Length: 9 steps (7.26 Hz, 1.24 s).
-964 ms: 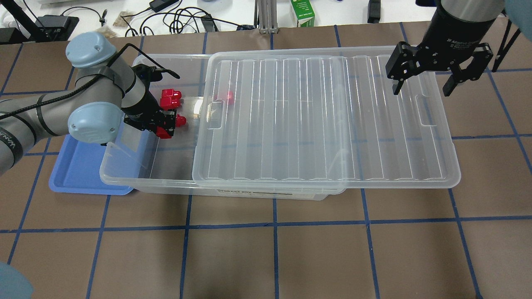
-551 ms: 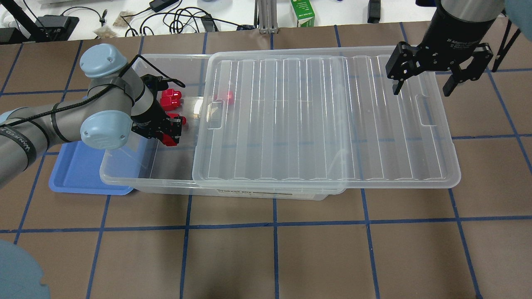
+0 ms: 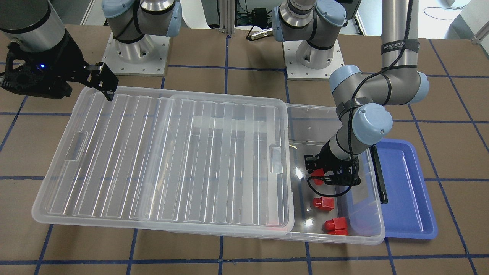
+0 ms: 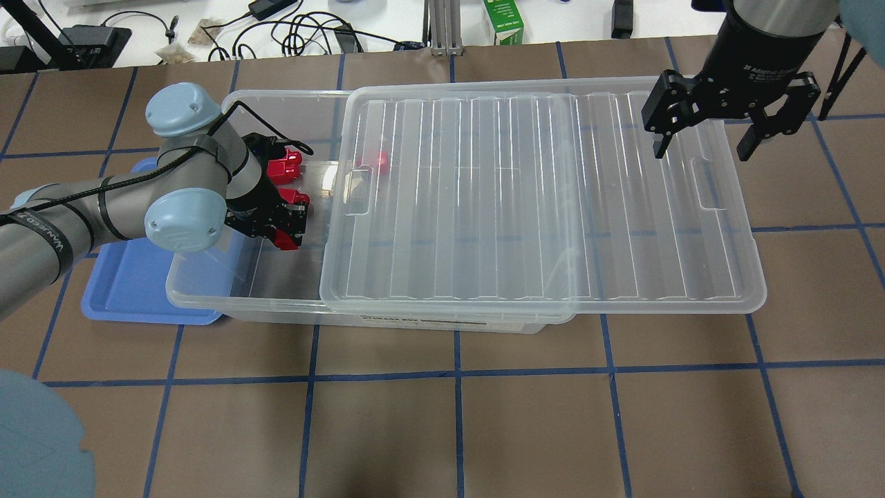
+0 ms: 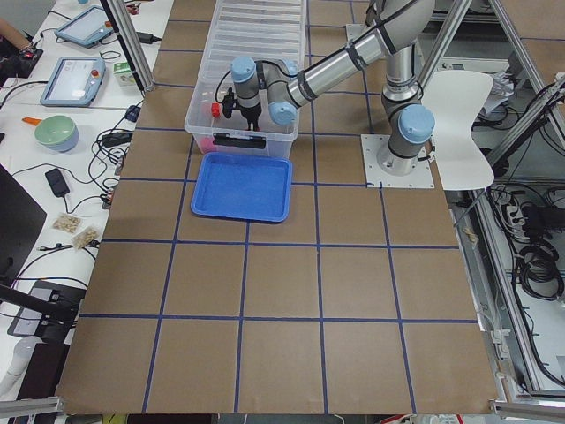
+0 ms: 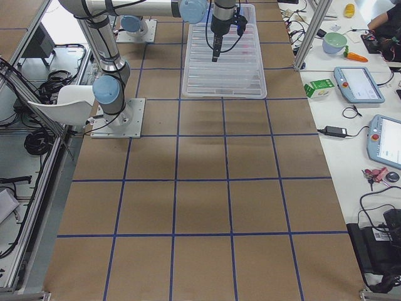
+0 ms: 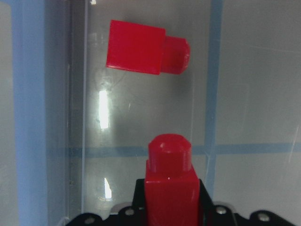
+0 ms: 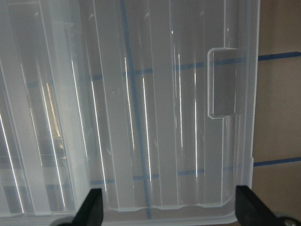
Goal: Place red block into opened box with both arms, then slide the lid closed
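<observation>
1. Surface: matte brown sheeting, gridded with blue tape lines.

2. Blue tray: opaque blue plastic, shallow, with rounded corners. It sits toward the surface's left edge, against the left short end of the box; whether it tucks beneath cannot be told.

3. Left arm: silver-grey tube with light-blue joint caps, reaching into the uncovered left part of the box.

4. Left end effector: black, its two fingers clamped on the red block.

5. Red block: glossy red plastic with a square body and a narrower, rounded stub.
   - The body sits between the fingers and the stub projects out to one side.
   - The long axis runs across the fingers, roughly level, with the stub pointing toward the loose blocks.
   - It is inside the open left section, near the lid's left edge. Contact with the floor cannot be told.

6. Loose red blocks: two of the same form, lying on their sides on the box floor, further toward the surface's far edge.

7. Box: clear translucent plastic, shallow and rectangular with rounded corners. Its long axis runs parallel to the surface's far edge, and a black bar sits on the left short end.

8. Lid: a flat clear sheet with parallel ribs, a raised rim, and a rectangular recess near each short end. It lies lengthwise on the box, covering the right part and overhanging its right end.

9. Right end effector: black, fingers spread and holding nothing, hovering over the lid's far right corner.
</observation>
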### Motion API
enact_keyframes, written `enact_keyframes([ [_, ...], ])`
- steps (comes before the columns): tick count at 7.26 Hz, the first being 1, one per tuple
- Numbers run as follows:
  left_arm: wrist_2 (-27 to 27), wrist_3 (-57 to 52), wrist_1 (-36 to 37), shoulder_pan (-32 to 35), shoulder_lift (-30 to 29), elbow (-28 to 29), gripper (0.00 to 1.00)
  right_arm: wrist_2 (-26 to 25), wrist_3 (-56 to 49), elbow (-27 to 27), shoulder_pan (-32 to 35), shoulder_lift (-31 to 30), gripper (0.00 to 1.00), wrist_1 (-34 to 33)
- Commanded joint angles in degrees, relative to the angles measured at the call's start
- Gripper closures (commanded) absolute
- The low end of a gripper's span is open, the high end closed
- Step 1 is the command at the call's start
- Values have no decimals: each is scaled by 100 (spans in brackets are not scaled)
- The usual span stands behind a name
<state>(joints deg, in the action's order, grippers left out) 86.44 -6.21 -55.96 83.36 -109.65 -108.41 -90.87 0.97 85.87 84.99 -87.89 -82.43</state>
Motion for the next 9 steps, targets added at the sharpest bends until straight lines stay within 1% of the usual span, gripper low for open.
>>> enact_keyframes([
  [1, 14, 41, -63, 22, 180, 92, 0, -1, 0, 0, 0, 0, 0, -10],
  [2, 14, 50, -325, 57, 294, 240, 0, -1, 0, 0, 0, 0, 0, -19],
  [4, 22, 234, -1570, 171, 837, 793, 0, -1, 0, 0, -26, 0, 0, 7],
  [5, 57, 495, -2133, 293, 1110, 1083, 0, -1, -17, 0, -35, 0, 0, 33],
  [6, 75, 672, -2495, 443, 1365, 1329, 0, -1, -26, 0, -35, 0, 0, -27],
  [7, 301, 691, -2829, 601, 1611, 1558, 0, -1, -44, 0, -148, 52, 0, -45],
  [8, 495, 691, -3068, 681, 1762, 1752, 0, 8, -35, 9, -532, 166, 0, -45],
  [9, 488, 700, -3296, 681, 1911, 1928, 0, 60, -131, 0, -1093, 359, 0, -28],
])
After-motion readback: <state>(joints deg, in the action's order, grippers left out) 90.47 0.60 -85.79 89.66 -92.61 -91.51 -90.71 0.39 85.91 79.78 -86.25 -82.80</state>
